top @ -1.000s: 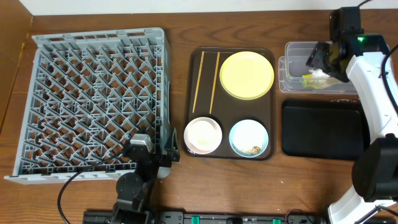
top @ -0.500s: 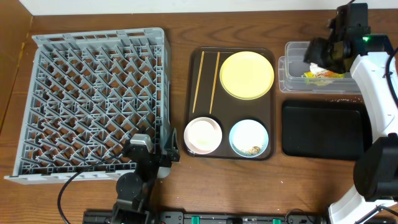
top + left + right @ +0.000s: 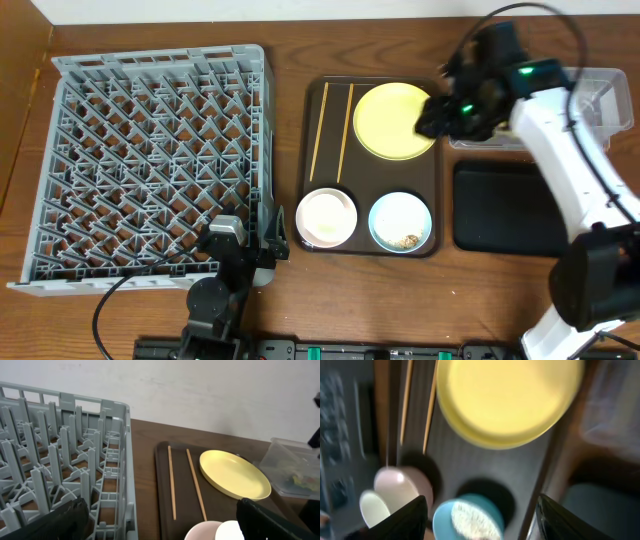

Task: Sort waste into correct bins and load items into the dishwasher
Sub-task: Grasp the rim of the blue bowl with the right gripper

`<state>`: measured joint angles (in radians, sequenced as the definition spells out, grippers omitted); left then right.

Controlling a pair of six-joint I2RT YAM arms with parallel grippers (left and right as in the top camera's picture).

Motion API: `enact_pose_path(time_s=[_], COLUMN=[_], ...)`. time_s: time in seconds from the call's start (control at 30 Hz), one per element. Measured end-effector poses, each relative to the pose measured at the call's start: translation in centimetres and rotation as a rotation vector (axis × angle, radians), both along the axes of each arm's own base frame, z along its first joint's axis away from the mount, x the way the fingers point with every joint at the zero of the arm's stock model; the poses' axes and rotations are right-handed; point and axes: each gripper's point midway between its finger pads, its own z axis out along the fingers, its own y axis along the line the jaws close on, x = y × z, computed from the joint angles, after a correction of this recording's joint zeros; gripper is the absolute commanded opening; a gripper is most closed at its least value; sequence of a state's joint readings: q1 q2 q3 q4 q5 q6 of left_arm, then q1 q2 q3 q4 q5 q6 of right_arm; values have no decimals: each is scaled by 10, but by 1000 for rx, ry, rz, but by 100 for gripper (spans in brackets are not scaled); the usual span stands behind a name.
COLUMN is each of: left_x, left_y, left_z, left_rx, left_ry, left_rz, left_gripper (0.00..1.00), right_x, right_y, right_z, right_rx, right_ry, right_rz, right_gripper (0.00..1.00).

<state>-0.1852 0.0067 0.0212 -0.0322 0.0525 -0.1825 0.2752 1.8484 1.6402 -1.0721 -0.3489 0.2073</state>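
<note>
Hanging over the right edge of the yellow plate (image 3: 397,120), the right gripper (image 3: 435,115) has its two fingers spread apart, and nothing is between them. The plate lies flat at the far end of the brown tray (image 3: 375,177), in the middle of the table. Left of it lie two chopsticks (image 3: 320,130), side by side. Nearer on the tray sit the white bowl (image 3: 326,217) and, to its right, the blue bowl (image 3: 400,222) with rice crumbs (image 3: 408,241) in it. The big grey dish rack (image 3: 150,170) stands to the left. The clear tub (image 3: 592,92) is at the far right, and the black tray (image 3: 505,210) lies just on the near side of it.

The plate looks hard, smooth and light, I think. It may slip, and it lies so flat that fingers cannot get under the middle. The rim is the best place to pinch, with one finger above and one below. In the rack it should stand up between the pegs.

The left gripper (image 3: 162,510) sits by the near edge of the rack, wide open and empty.
</note>
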Motion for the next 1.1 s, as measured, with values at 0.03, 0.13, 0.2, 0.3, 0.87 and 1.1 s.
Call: enact_pose_path(time_s=[0.03, 0.13, 0.2, 0.3, 0.87, 1.1], left_x=[0, 0, 0, 0, 0, 0], left_y=[0, 0, 0, 0, 0, 0], left_z=[0, 0, 0, 0, 0, 0], left_rx=[0, 0, 0, 0, 0, 0], left_ry=[0, 0, 0, 0, 0, 0], left_rz=[0, 0, 0, 0, 0, 0], left_gripper=[95, 95, 95, 95, 95, 96], right_x=[-6, -28, -39, -53, -147, -145], right_y=[6, 22, 27, 36, 78, 82], right_z=[-2, -10, -17, -31, -120, -118], right_rx=[-15, -95, -157, -217, -263, -252], right_ry=[10, 36, 48, 54, 121, 102], right_rz=[21, 83, 104, 139, 450, 474], right_gripper=[66, 64, 60, 53, 50, 43])
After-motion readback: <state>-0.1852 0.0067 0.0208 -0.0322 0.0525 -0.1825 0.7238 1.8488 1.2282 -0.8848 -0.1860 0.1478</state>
